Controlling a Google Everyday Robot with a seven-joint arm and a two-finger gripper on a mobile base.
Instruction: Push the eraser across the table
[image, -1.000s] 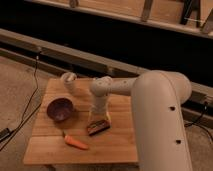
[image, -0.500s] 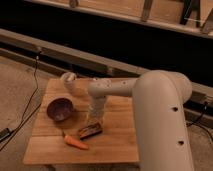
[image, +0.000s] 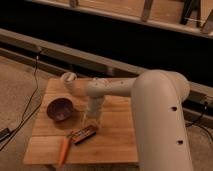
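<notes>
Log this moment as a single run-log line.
task: push eraser | end effector: low over table, just behind eraser | eraser: lying angled, next to carrot | bowl: beside end effector

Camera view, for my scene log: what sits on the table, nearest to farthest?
Nearest first: orange carrot, dark flat eraser with reddish edges, dark purple round bowl, small pale object near the far edge of the light wooden table. The tool hangs just beyond the eraser.
</notes>
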